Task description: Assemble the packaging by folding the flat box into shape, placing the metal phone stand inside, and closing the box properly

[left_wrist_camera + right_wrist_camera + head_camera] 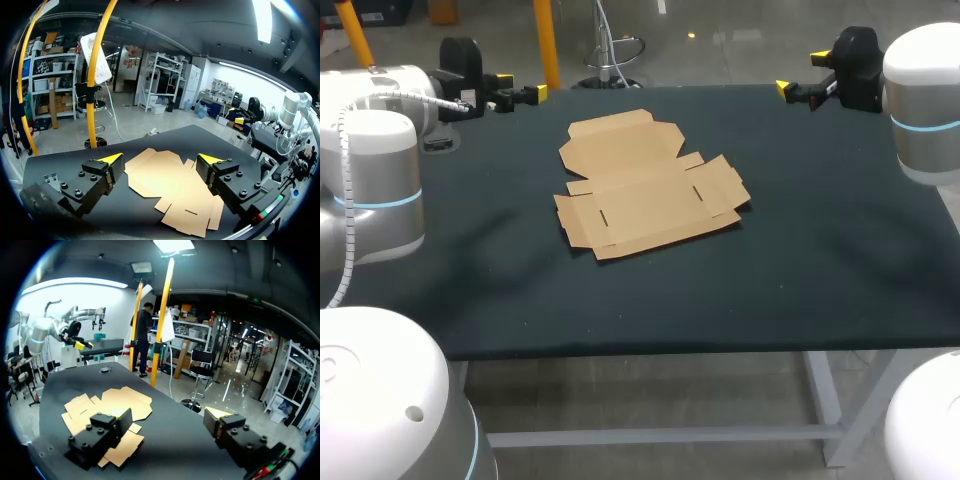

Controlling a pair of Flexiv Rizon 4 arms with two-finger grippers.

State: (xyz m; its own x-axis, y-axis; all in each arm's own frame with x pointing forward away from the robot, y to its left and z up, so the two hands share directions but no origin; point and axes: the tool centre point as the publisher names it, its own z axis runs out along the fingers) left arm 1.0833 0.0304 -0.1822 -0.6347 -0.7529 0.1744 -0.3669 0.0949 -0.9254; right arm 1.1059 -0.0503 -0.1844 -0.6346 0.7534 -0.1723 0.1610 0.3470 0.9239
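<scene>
Well ahead of both grippers lies the flat box [650,190], an unfolded sheet of plain brown cardboard, matte and smooth, cut into a stepped outline of panels and small flaps with creased fold lines. Two short slots are cut in its broad middle panel. It rests flat on the table [820,260], which is covered in a dark, dull cloth. The sheet's long axis runs roughly from the left gripper's side to the right gripper's side, a little skewed, and its large lid panel points toward the far edge where the grippers are.

The left gripper [520,88] is well apart from the cardboard, its blocky black fingers with wedge-shaped yellow tips spread wide and holding nothing. In its wrist view, the sheet [170,192] shows ahead of the gripper [160,159], through the gap between the fingers. The right gripper [801,72] also stands wide apart and bare. From its wrist view, the sheet [125,402] lies ahead of that gripper [167,415], partly behind one finger.
</scene>
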